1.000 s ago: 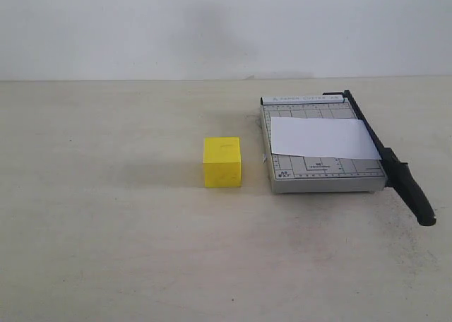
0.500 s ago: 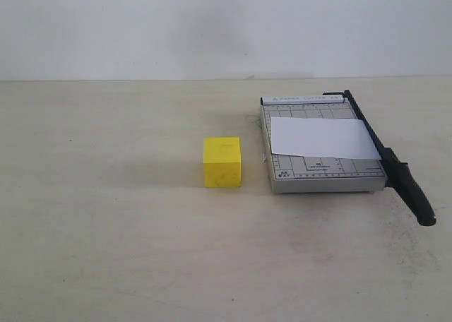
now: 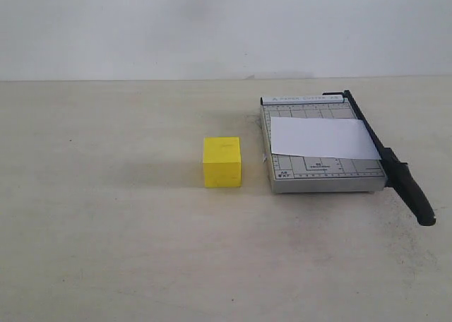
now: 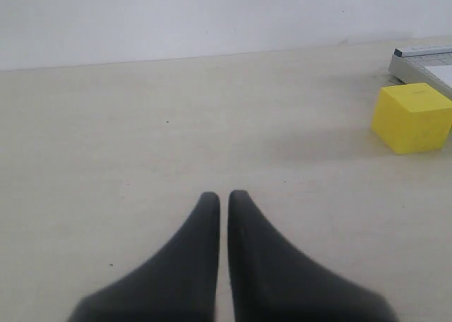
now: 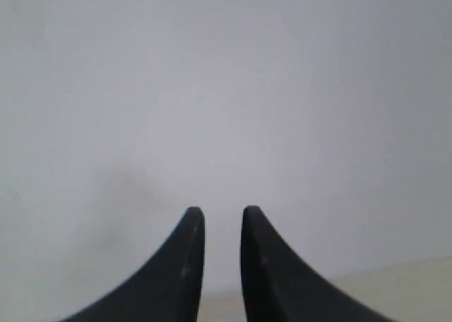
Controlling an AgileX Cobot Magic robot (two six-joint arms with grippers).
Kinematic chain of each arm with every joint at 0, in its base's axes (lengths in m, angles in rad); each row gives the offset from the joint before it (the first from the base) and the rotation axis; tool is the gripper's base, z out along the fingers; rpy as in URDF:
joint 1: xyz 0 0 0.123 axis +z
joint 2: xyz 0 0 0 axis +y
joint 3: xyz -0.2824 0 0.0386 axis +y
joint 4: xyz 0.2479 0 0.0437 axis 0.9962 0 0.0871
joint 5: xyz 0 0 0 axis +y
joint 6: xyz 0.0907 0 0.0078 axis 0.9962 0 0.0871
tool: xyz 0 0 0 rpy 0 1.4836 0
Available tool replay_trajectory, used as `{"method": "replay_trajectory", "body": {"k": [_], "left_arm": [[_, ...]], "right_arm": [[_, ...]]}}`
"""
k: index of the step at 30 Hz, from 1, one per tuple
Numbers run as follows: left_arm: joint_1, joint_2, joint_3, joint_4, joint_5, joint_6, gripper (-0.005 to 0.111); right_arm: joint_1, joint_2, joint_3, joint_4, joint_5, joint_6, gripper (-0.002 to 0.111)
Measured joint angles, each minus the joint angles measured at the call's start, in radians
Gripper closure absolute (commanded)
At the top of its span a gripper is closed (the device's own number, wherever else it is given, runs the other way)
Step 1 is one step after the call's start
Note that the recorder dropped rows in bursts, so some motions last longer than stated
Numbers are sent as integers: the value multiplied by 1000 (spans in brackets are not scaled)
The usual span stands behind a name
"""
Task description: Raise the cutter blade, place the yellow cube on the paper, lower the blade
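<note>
The yellow cube (image 3: 222, 162) stands on the table left of the grey trimmer board (image 3: 321, 172); the left wrist view also shows the cube (image 4: 412, 117). The white paper (image 3: 321, 138) lies flat across the board. The black cutter blade (image 3: 372, 137) lies down along the board's right edge, and its thick handle (image 3: 415, 196) sticks out past the front. My left gripper (image 4: 224, 195) is shut and empty, low over bare table well away from the cube. My right gripper (image 5: 222, 212) is open by a narrow gap, holds nothing and faces the wall. Neither arm shows in the exterior view.
The beige table (image 3: 106, 230) runs back to a white wall (image 3: 212, 25). A corner of the trimmer board (image 4: 418, 56) shows beyond the cube in the left wrist view.
</note>
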Motion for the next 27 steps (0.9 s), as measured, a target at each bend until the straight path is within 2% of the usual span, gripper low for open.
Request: {"method": "replay_trajectory", "body": {"k": [3,7,9,16,24,26,27], "left_arm": [[0,0,0,0,0,0,102],[0,0,0,0,0,0,102],[0,0,0,0,-1,0,102],[0,0,0,0,-3,0,102],[0,0,0,0,-3,0,102],[0,0,0,0,-3,0,102],[0,0,0,0,-3,0,102]], "right_arm": [[0,281,-47,-172,77,-5,74],[0,588,-85,-242,126,-6,48],[0,714,-114,-248,132,-1,42],[0,980,-169,-252,128,78,42],[0,1119,-172,-254,108,90,42],[0,1140,-173,-254,97,90,47],[0,1152,-173,-254,88,90,57]]}}
